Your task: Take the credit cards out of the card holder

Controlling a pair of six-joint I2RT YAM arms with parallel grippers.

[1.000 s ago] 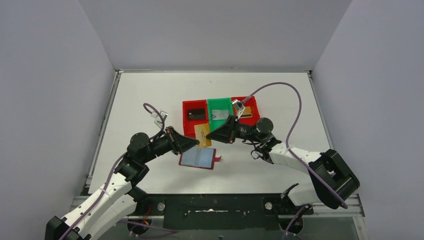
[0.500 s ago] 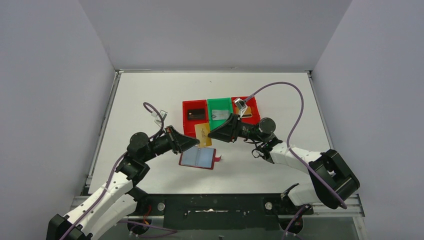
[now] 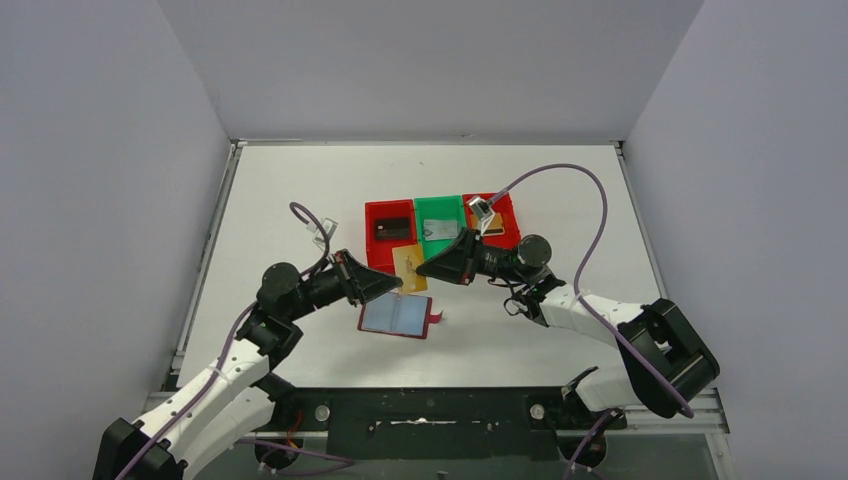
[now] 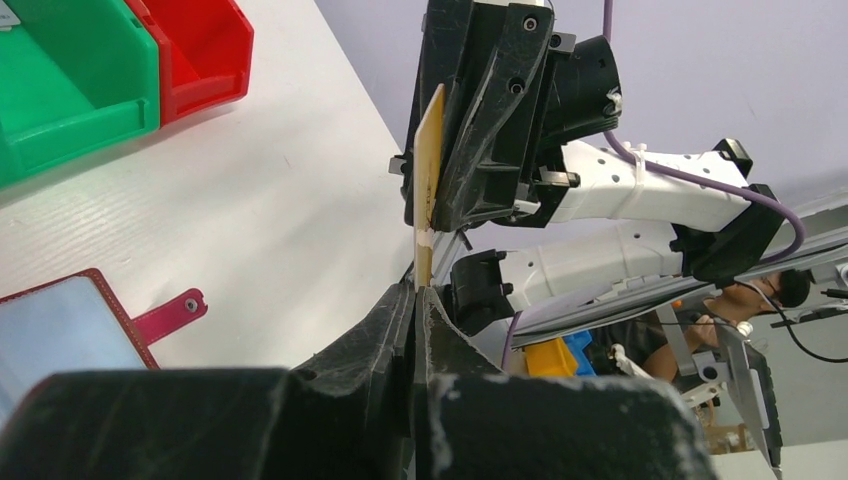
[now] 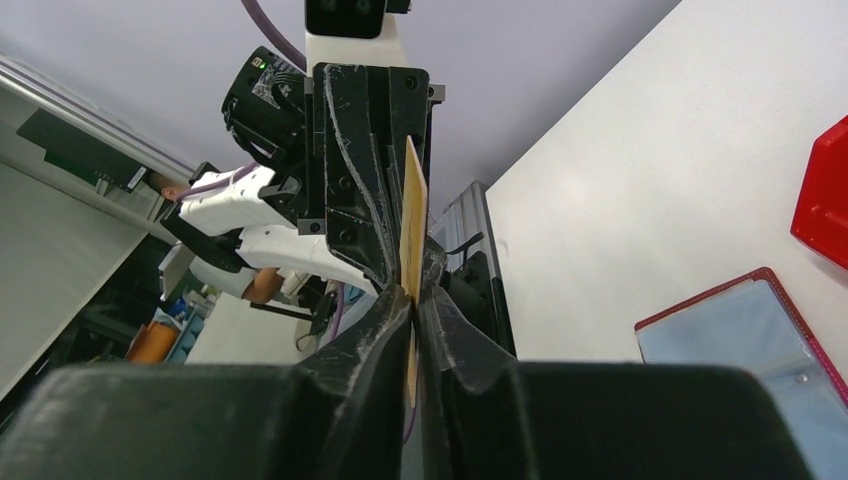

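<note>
Handoff, looks like: left gripper (image 3: 396,285) and right gripper (image 3: 421,268) both pinch 1 gold credit card (image 3: 408,260) by opposite edges, midair well above the open card holder (image 3: 398,316), probably passing it rightward.

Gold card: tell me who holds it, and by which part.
Both grippers pinch the gold card: left gripper on one edge, right gripper on the opposite edge.

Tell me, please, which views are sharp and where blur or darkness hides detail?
Top external: even light, sharp, soft shadows, gold card small. Left wrist: left end effector dark and blurred near the lens, card edge-on. Right wrist: right end effector likewise dark and soft.
</note>
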